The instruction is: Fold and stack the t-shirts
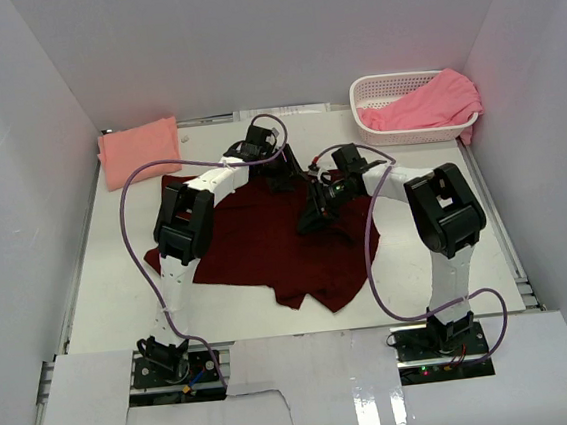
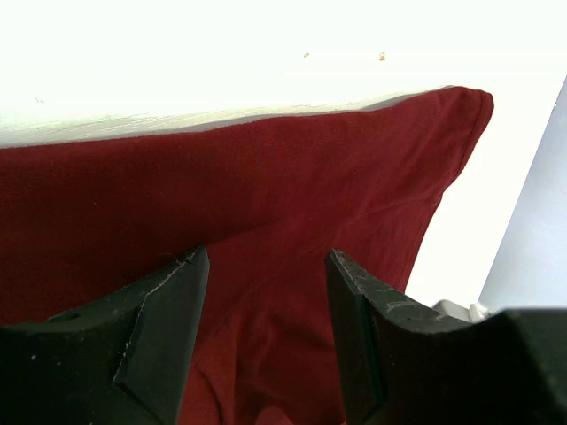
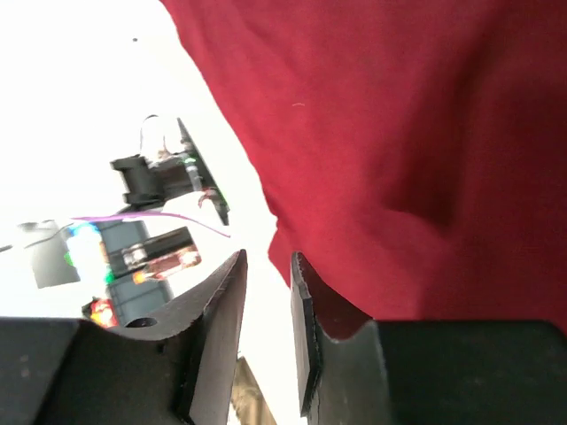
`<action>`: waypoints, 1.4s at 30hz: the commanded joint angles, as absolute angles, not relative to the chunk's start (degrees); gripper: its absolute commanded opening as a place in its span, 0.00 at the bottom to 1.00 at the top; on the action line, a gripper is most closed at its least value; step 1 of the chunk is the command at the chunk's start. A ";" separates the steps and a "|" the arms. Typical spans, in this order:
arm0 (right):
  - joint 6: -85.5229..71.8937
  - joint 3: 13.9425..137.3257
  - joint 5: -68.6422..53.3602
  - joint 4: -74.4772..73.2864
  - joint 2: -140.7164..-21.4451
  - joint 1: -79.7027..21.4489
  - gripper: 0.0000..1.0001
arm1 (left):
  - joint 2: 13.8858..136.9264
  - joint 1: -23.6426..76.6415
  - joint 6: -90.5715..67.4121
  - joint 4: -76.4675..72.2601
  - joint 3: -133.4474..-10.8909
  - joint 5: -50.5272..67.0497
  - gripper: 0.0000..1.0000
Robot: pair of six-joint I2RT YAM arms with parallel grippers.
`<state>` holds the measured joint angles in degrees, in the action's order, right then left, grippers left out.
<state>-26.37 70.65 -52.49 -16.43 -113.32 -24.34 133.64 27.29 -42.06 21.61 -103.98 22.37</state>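
Note:
The dark maroon t-shirt (image 1: pixel 257 245) lies spread and rumpled in the middle of the table. My left gripper (image 1: pixel 280 178) is open over its far edge; in the left wrist view the gripper (image 2: pixel 266 292) has maroon cloth (image 2: pixel 266 177) below and between its fingers. My right gripper (image 1: pixel 316 216) is at the shirt's right side. In the right wrist view it (image 3: pixel 267 274) is open by a narrow gap, with bare table in the gap and the maroon cloth edge (image 3: pixel 399 133) beside the right finger. The salmon-peach t-shirt (image 1: pixel 139 149) lies folded at the back left. The brighter pink t-shirt (image 1: pixel 429 103) lies in the basket.
The white lattice basket (image 1: pixel 372 85) stands at the back right corner. White walls close in the table (image 1: pixel 110 289) on the left, back and right. Purple cables loop from both arms over the shirt.

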 commanded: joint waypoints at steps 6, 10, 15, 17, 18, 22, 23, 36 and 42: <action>-30.09 74.25 -50.58 -13.58 -105.92 -24.35 0.35 | 133.86 27.16 -41.75 24.17 -102.92 21.97 0.67; -18.83 82.34 -31.68 -29.32 -105.03 -24.43 0.35 | 133.51 26.98 -41.84 24.17 -102.66 22.76 0.67; -14.24 81.66 -25.06 -33.14 -105.30 -24.96 0.35 | 132.89 26.98 -41.92 24.17 -103.18 23.38 0.67; -12.32 79.73 -20.85 -33.74 -104.07 -26.89 0.35 | 132.71 26.98 -41.75 24.26 -103.36 23.29 0.67; -11.70 79.19 -18.92 -34.01 -103.54 -27.76 0.36 | 132.63 26.98 -41.66 24.43 -103.36 23.20 0.67; -9.85 77.61 -8.73 -35.95 -100.47 -33.73 0.36 | 132.80 26.72 -41.13 24.78 -103.71 23.20 0.67; -9.76 77.17 -7.40 -36.03 -99.85 -34.88 0.36 | 132.89 26.46 -41.05 25.05 -103.71 23.38 0.67; -10.81 77.87 2.00 -36.30 -103.27 -42.36 0.43 | 134.03 26.19 -41.57 25.14 -103.10 24.87 0.67; -10.46 80.42 3.52 -35.07 -107.31 -43.42 0.42 | 134.56 26.19 -41.57 25.66 -102.83 24.79 0.67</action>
<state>-11.33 77.41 1.34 -36.03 -106.30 -42.74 133.69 26.41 -42.04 22.50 -103.92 24.91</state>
